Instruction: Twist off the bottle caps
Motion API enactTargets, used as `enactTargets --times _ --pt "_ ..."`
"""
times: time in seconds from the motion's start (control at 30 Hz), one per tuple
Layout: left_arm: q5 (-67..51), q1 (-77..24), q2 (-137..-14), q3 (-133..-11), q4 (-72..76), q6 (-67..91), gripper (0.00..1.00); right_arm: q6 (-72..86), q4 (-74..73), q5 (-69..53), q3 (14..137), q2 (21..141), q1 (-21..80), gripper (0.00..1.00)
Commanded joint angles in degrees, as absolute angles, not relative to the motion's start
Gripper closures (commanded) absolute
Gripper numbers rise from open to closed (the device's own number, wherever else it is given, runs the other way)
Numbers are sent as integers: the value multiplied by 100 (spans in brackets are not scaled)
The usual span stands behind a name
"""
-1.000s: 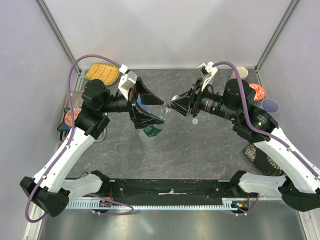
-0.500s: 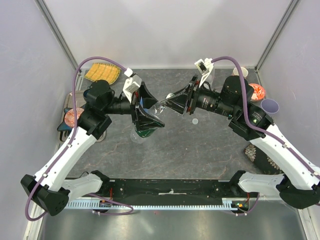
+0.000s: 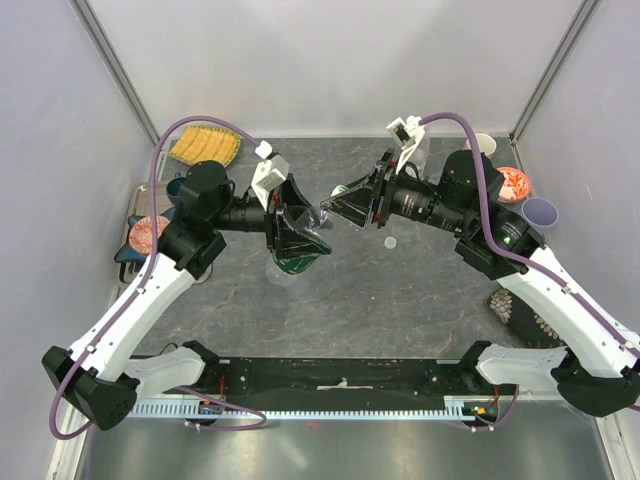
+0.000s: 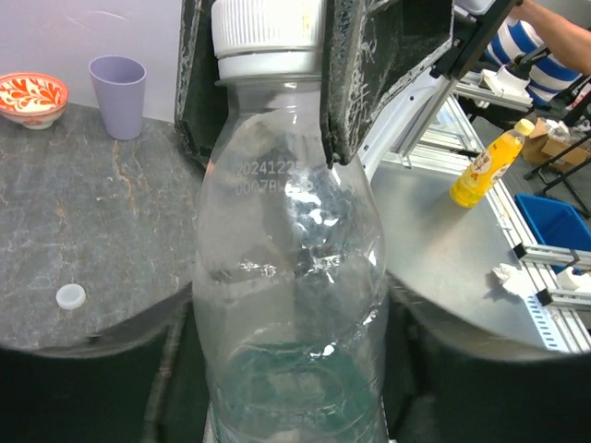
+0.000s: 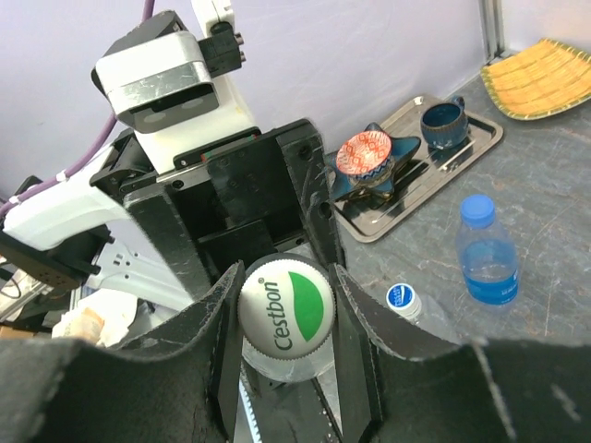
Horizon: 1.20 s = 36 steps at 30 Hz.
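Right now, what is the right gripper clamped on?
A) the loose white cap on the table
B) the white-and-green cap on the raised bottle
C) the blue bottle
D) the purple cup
B: the right wrist view shows the right gripper with its fingers pressed against both sides of the white-and-green cap on the clear bottle.

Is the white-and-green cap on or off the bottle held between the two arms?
On: the white-and-green cap sits on the bottle neck, clamped in the right gripper.
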State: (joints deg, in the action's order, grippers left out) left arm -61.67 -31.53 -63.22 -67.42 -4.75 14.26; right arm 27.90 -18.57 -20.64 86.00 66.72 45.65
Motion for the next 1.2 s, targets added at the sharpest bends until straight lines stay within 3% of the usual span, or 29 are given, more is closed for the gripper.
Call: enactTargets --times 0.0,0.03,0.07,0.17,0.27,0.43,0.6,0.8,1.17 --pt "-6065 -3190 -6399 -6715 -782 1064 48 2892 -1494 -2110 8868 6644 4579 97" --pt "-5995 -3199 -6398 -6724 -791 1029 48 2883 -1512 -2092 8877 6627 4570 85" --pt "-5942 -3199 -6364 -6724 -808 1020 49 2883 -1547 -2022 8886 6627 4579 60" --pt "-5644 -3217 -6293 -6715 -817 941 49 2883 -1669 -1733 9008 6609 4570 31" --pt "-5204 -3269 -6275 -6724 -835 905 49 2856 -1801 -1442 9193 6644 4579 18" --pt "-3720 -3611 -6240 -6803 -923 590 46 2944 -1907 -502 9395 6715 4579 14" --pt "-1685 -4507 -6214 -6908 -984 10 47 3181 -2302 271 9694 6908 4579 20" --pt "-135 -5176 -6196 -6803 -677 -465 50 3322 -2513 773 9677 7005 4579 22" --pt "360 -5256 -6012 -6557 -325 -483 52 3393 -2584 756 9475 7014 4579 26"
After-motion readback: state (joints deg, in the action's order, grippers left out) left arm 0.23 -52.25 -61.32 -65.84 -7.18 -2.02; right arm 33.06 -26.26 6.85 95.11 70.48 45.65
